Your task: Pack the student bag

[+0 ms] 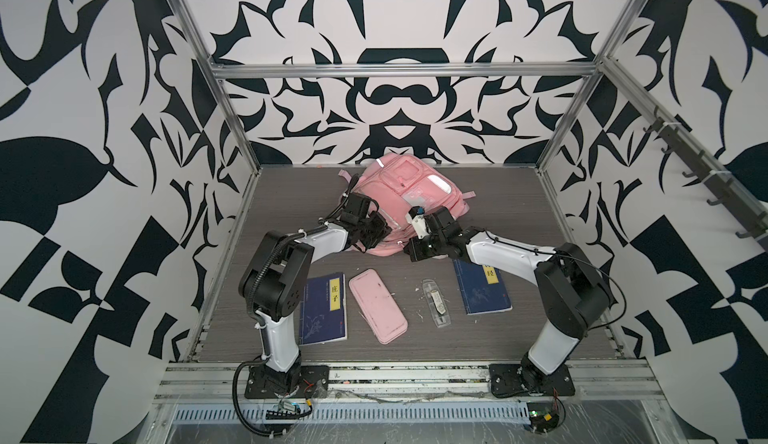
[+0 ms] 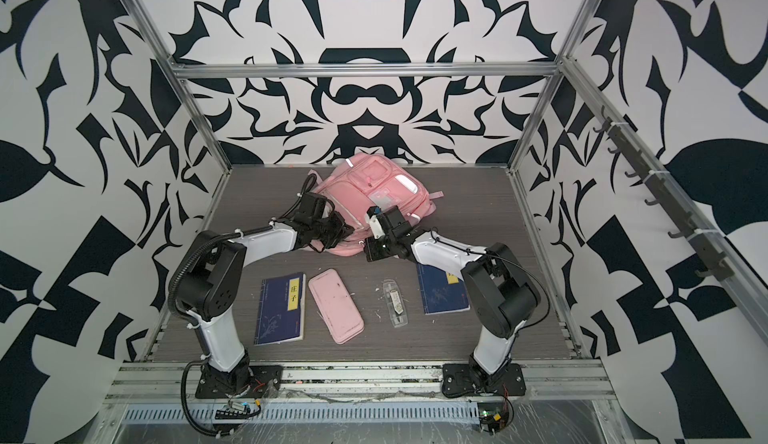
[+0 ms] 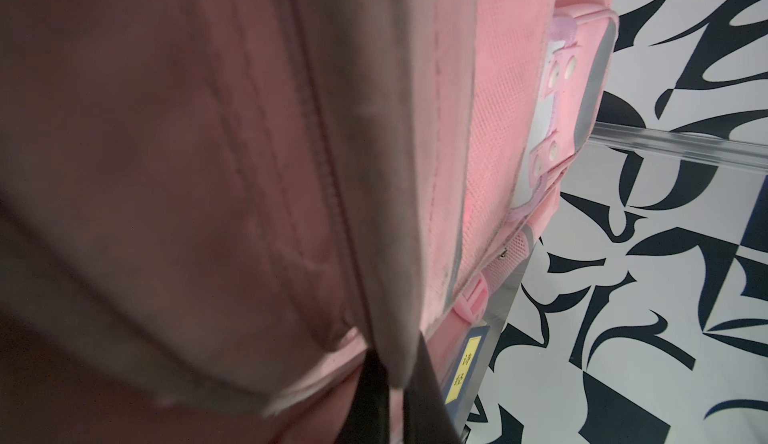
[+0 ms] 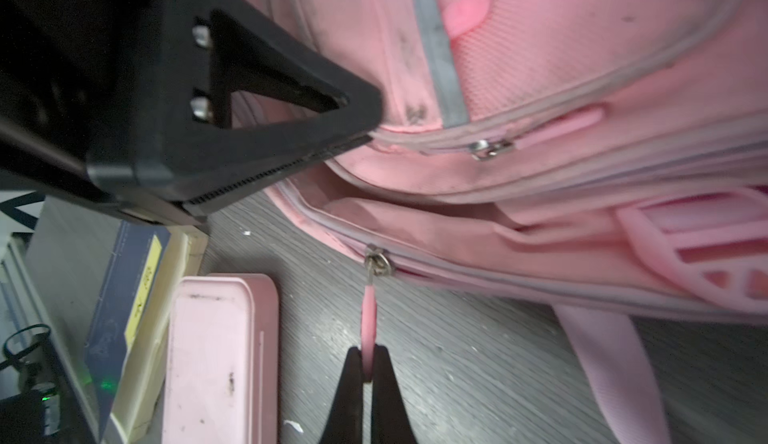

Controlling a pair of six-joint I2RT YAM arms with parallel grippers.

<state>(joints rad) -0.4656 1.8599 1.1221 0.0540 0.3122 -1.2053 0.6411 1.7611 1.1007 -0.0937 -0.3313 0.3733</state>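
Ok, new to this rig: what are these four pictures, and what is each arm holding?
Two robot arms, each ending in two pinching fingers. Two pictures look down from overhead, nearly alike; two come from wrist cameras. On the table: the student bag at the back; two blue books, a pink pencil case and a clear case in front. The right fingers are shut on the bag's pink zip pull; the left fingers pinch its fabric edge.

Table [image 1: 291, 213] bears student bag [image 1: 399, 188], 2 books [image 1: 324, 309] [image 1: 484, 292], pencil case [image 1: 377, 305], clear box [image 1: 435, 304].
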